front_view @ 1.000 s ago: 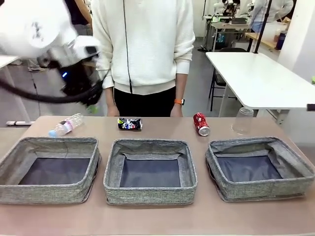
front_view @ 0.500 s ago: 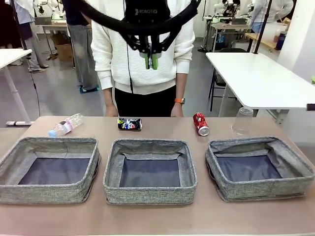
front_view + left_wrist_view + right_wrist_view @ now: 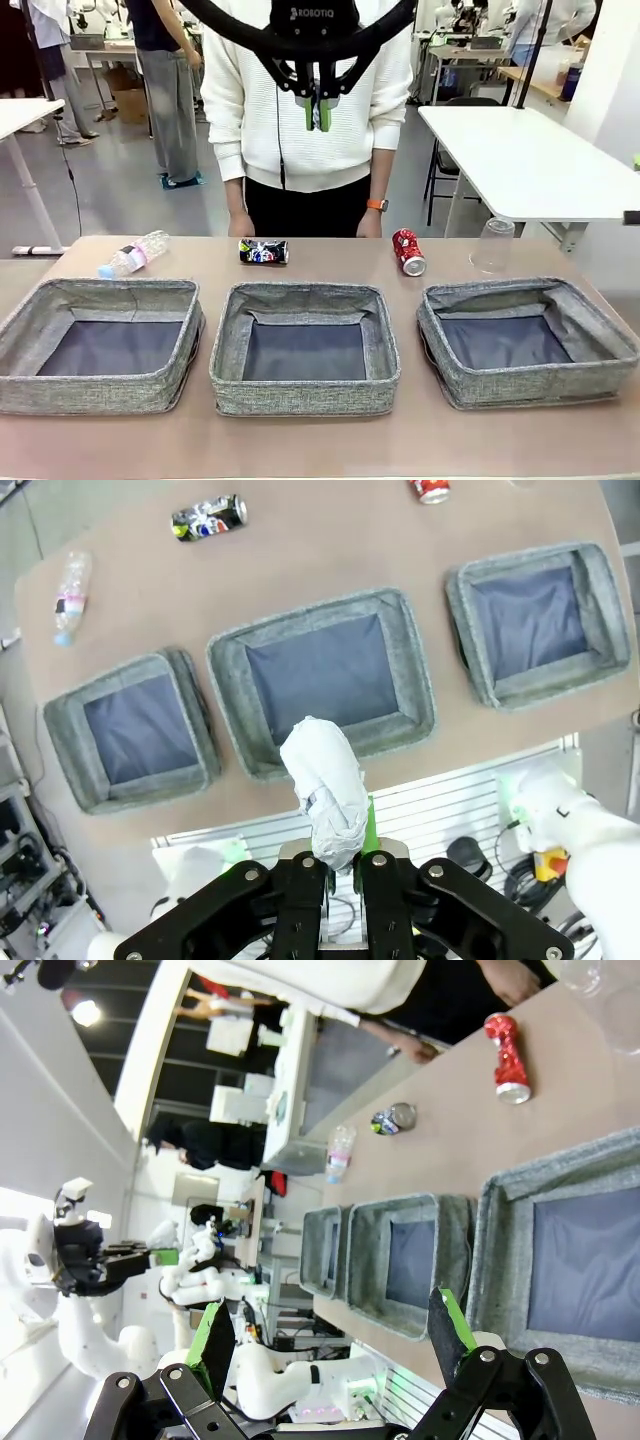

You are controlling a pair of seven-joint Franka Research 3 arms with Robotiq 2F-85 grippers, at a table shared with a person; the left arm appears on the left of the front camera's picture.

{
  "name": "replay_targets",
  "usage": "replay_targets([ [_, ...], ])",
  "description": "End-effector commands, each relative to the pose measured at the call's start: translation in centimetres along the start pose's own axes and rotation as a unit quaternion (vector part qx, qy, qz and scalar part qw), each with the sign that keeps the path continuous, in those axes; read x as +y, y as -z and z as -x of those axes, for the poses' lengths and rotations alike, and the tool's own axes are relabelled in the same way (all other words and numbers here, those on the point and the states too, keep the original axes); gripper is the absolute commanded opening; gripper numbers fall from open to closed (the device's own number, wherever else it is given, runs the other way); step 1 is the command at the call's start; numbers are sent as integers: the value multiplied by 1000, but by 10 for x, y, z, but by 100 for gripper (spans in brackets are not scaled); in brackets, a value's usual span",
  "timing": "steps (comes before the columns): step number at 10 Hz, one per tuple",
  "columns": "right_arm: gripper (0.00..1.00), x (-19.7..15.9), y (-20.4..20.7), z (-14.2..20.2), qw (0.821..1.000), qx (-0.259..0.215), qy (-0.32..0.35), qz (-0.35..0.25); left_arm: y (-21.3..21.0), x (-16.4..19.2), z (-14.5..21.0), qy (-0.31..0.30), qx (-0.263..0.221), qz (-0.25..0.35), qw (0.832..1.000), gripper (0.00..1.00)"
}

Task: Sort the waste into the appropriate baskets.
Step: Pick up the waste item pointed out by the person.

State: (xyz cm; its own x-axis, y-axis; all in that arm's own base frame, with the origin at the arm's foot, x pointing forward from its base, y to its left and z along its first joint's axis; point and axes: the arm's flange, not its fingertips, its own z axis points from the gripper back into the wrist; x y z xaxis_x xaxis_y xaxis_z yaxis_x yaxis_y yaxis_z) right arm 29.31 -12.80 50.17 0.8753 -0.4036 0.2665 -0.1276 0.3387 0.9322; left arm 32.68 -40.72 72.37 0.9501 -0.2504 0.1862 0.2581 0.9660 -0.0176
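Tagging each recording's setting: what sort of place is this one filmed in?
Most likely a robotics lab or workshop, not a home: a plain white work table stands on a bare grey floor, and three grey bins sit lined up for sorting.

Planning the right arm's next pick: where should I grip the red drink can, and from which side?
Probably mid-body on the red drink can, from straight above. It lies on its side, long axis roughly toward the robot, so the right tool should close across its left and right flanks.
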Motion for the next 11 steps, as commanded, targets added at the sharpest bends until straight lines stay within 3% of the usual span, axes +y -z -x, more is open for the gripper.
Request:
replay_targets([
  [1, 100, 0, 2, -2, 1000, -7, -13, -13, 6, 8, 9, -12, -1, 6, 1000, 10],
  [4, 100, 0, 2, -2, 1000, -7, -13, -13, -14, 5, 4, 14, 18, -4, 1000, 10],
  [5, 100, 0, 2, -2, 1000, -7, -13, -13, -41, 9, 7, 13, 8, 7, 1000, 10],
  [6, 100, 0, 2, -2, 1000, -7, -13, -13, -64, 14, 10, -19, -10, -14, 1000, 10],
  [7, 100, 0, 2, -2, 1000, -7, -13, -13, -72, 17, 9, -33, -4, 1, 999, 10],
  [8, 100, 0, 2, -2, 1000, -7, -13, -13, -35, 8, 9, -1, -1, -4, 1000, 10],
  [11, 100, 0, 2, -2, 1000, -7, -13, -13, -35, 8, 9, -1, -1, -4, 1000, 10],
])
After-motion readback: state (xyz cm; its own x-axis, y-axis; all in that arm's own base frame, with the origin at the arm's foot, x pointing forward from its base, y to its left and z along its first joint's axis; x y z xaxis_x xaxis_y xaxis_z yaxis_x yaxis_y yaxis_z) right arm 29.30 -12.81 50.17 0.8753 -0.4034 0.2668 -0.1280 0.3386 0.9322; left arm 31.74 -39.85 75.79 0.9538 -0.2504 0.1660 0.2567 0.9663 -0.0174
